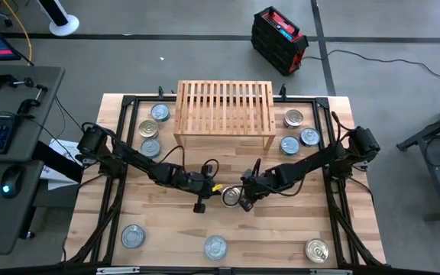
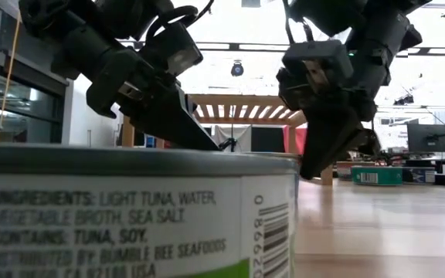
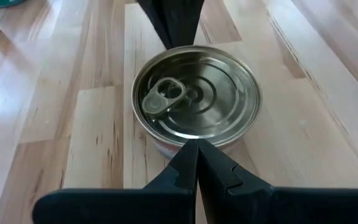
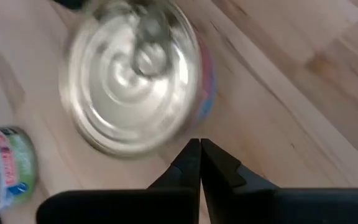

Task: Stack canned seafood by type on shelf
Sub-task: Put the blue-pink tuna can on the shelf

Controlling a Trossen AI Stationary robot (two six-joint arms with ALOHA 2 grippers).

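Note:
A silver-lidded tin with a pull tab stands on the plank table in front of the shelf. In the left wrist view the tin lies between two shut grippers. My left gripper comes from the table's left, my right gripper from the right. The tin is blurred in the right wrist view. In the low view both grippers point down behind a big foreground tin. My left gripper's shut fingertips lie against the tin's side wall just under the rim, slanting down from the table's left. The tin stands flat on the table. My right gripper's shut fingertips meet the opposite rim, slanting down from the table's right.
Three tins sit left of the shelf and three right of it. Three more stand along the near edge. A black frame borders the table. Bare planks lie around the middle tin.

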